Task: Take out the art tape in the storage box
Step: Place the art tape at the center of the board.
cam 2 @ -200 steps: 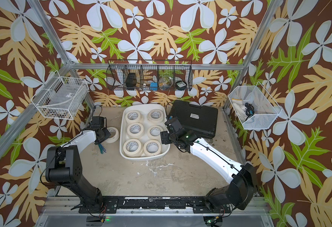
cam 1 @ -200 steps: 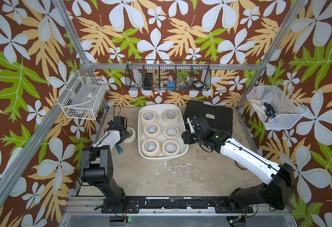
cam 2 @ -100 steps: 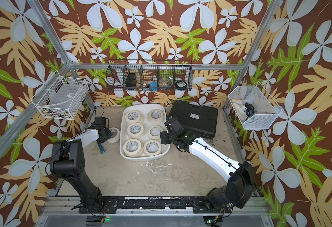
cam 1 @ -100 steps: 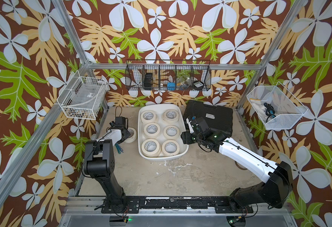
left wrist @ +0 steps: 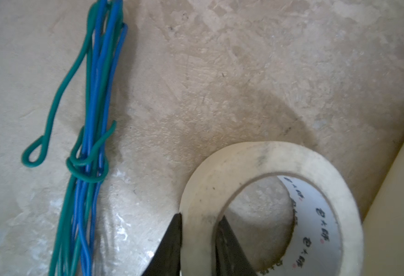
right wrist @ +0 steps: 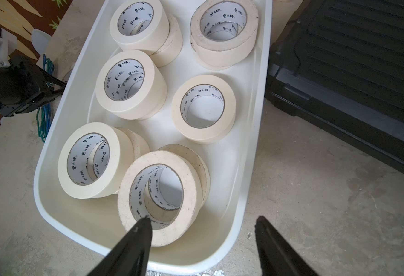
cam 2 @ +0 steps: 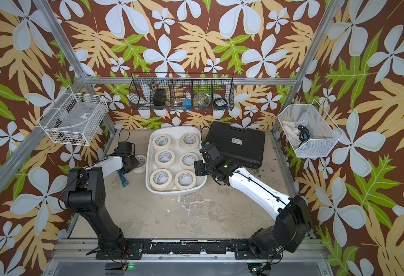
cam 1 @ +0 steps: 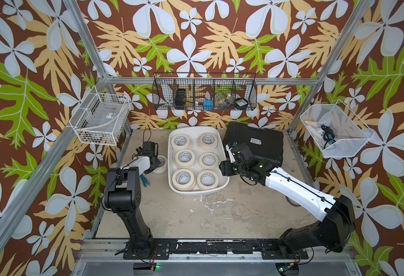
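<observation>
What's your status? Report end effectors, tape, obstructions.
Left end effector astride the wall of a tape roll on the table, grip unclear. Right end effector open at the box rim. Six tape stacks inside. Wire bundle beside that roll, not touching.

- Storage box (cam 2: 175, 190): white tub on the table (cam 2: 196, 219).
- Art tape (cam 2: 164, 157): six cream rings showing in the box, in two columns of three.
- Loose art tape roll (cam 2: 140, 170): flat on the table, just beside the box's left wall. The left gripper (cam 2: 131, 164) is at it, its grip hidden.
- Right gripper (cam 2: 199, 170): at the box's near right corner.
- Black hard case (cam 2: 238, 143): just beside the box's right wall, at the far end.
- Blue-green wire bundle (cam 2: 123, 179): left of the box, past the loose roll.
- Black wire basket (cam 2: 182, 92): on the wall beyond the box.
- White wire basket (cam 2: 73, 120): well left of the box.
- White mesh bin (cam 2: 309, 133): well right of the box.
</observation>
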Robot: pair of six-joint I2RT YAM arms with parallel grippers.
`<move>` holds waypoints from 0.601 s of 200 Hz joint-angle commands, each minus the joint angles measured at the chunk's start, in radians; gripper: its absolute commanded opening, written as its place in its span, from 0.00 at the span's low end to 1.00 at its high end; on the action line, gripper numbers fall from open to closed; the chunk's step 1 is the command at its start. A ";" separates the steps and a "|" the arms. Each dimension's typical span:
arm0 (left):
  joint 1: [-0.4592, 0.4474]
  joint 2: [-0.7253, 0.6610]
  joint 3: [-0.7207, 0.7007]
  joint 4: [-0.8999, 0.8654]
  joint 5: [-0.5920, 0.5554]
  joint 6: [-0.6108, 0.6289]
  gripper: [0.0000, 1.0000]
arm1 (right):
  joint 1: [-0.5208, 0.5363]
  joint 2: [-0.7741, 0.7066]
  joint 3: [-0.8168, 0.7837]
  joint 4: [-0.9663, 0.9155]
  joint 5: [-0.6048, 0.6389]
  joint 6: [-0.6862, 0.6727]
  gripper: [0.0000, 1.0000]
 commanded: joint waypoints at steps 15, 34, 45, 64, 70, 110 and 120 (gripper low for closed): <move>-0.005 -0.009 0.005 0.017 0.001 -0.001 0.38 | -0.001 0.005 -0.004 0.024 -0.006 0.011 0.72; -0.005 -0.018 0.012 -0.005 -0.006 -0.001 0.41 | -0.001 0.009 0.003 0.023 -0.010 0.012 0.71; -0.005 -0.032 0.012 -0.011 -0.006 0.001 0.42 | -0.001 0.011 0.007 0.024 -0.010 0.010 0.71; -0.004 -0.064 0.019 -0.044 -0.014 0.013 0.43 | 0.000 0.013 0.019 0.018 -0.015 0.011 0.71; -0.006 -0.077 0.021 -0.059 -0.017 0.016 0.44 | -0.001 0.014 0.024 0.020 -0.017 0.011 0.71; -0.006 -0.212 0.005 -0.143 -0.028 0.038 0.46 | -0.006 0.040 0.062 0.022 -0.030 0.010 0.70; -0.012 -0.251 -0.001 -0.158 -0.022 0.044 0.46 | -0.011 0.050 0.071 0.025 -0.035 0.009 0.69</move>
